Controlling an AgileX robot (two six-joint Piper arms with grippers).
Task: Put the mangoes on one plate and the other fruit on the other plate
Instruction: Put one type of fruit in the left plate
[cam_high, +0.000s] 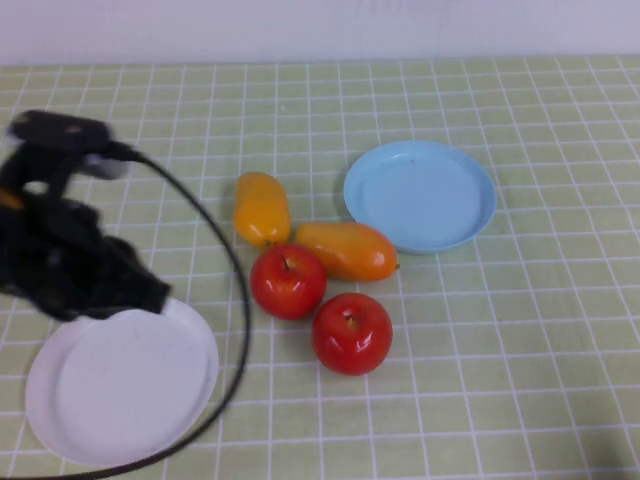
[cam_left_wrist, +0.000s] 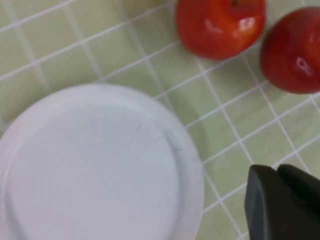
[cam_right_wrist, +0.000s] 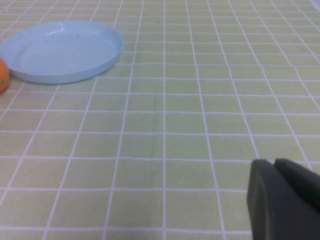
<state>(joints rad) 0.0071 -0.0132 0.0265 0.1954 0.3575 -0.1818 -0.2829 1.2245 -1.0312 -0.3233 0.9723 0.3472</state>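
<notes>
2 red apples (cam_high: 288, 281), 2 orange-yellow mangoes (cam_high: 262, 208), light blue plate (cam_high: 420, 195), white plate (cam_high: 122, 385), green white-gridded cloth (cam_high: 520, 350)

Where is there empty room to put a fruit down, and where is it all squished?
Both plates are bare: the white plate under the shut left hand, and the blue plate. The cloth right of the blue plate, where the shut right hand hangs, is open too. It's crowded in the middle, where two mangoes and two apples huddle.

Apples (cam_high: 318, 308) touch mangoes (cam_high: 305, 232); open cloth (cam_high: 520, 340) right of cluster.
</notes>
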